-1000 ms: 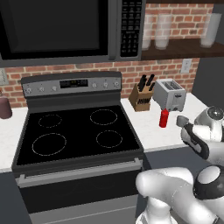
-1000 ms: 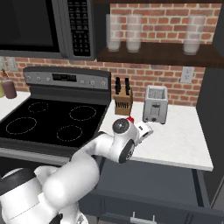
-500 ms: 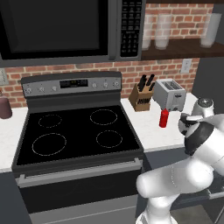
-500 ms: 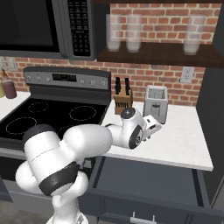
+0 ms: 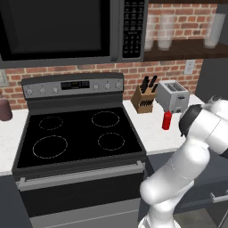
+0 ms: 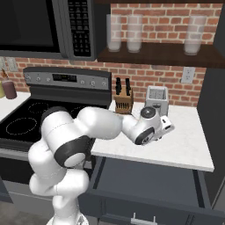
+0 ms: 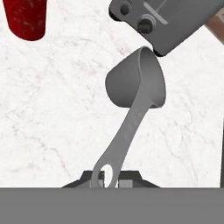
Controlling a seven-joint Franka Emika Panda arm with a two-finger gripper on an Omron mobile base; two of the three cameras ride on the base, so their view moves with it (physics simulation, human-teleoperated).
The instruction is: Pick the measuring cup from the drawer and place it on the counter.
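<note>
- Grey and shiny, the tiny round metal measuring cup with its long thin handle is up in the air over the white speckled stone counter.
- In the hand view the two-finger gripper sits at 6 o'clock. Its jaws are pinched tight on the end of the handle, by the little hole.
- The bowl of the cup points up toward 12 o'clock from the gripper. It hangs near the boxy silver toaster, which is at 1 o'clock.
- The small red bottle is at 11 o'clock in the hand view, well apart from the cup.
- In the right base view the white robot arm reaches over the counter, and its hand is in front of the toaster.
- The dark grey flat-fronted drawer below the counter is pulled open. I see nothing lying in the part that shows.
- The picking part looks done, I think: the cup is out of the drawer and held.
- What is left is the putting down. I cannot tell if the cup touches the stone yet. It looks a bit above it.
- I think the arm needs to go lower onto bare stone, then let go.
- Careful: the toaster is close, so the cup could bump it.
</note>
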